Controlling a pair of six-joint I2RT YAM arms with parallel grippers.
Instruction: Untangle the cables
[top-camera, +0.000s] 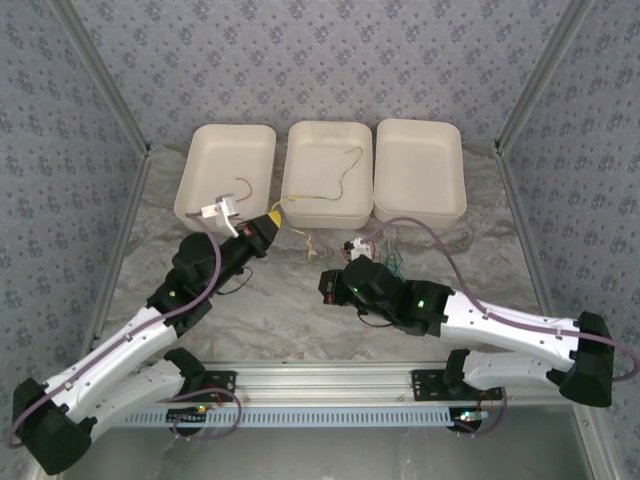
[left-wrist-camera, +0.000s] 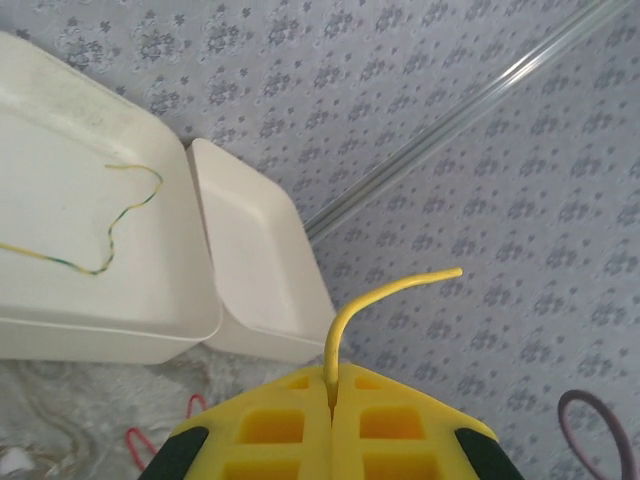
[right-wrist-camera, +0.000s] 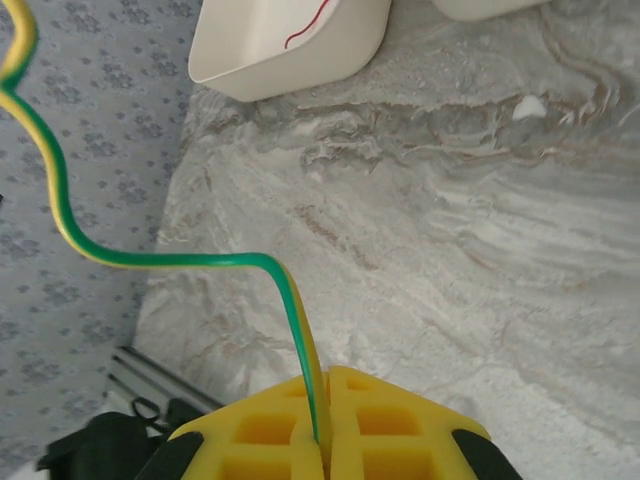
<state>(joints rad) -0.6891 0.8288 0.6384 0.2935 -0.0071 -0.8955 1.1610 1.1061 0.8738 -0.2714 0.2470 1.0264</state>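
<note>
The left gripper (left-wrist-camera: 331, 385) was pressed shut on a plain yellow cable (left-wrist-camera: 385, 295). The cable rose from between the yellow fingertips and curved off to the right in the air. Seen from above, this gripper hung at the near right corner of the left tray (top-camera: 215, 150), and a red cable (top-camera: 243, 188) lay curled inside that tray. The middle tray (top-camera: 310, 150) held a yellow-green cable (top-camera: 346, 168) that snaked from its near left rim toward its far right corner. The right tray (top-camera: 420, 160) sat just beside it on the right.

The right gripper (right-wrist-camera: 325, 385) was also closed, pinching a green-and-yellow cable (right-wrist-camera: 170, 258). That cable climbed from the fingertips, bent left and ran up out of the wrist view's top left corner, above the marbled table (right-wrist-camera: 450, 250). From above, the right arm's wrist sat near the middle of the table, on the near side of the middle tray.

A small knot of thin green wires (top-camera: 395, 262) lay just beside that wrist. The right gripper's cable hung in the air between the two arms.
</note>
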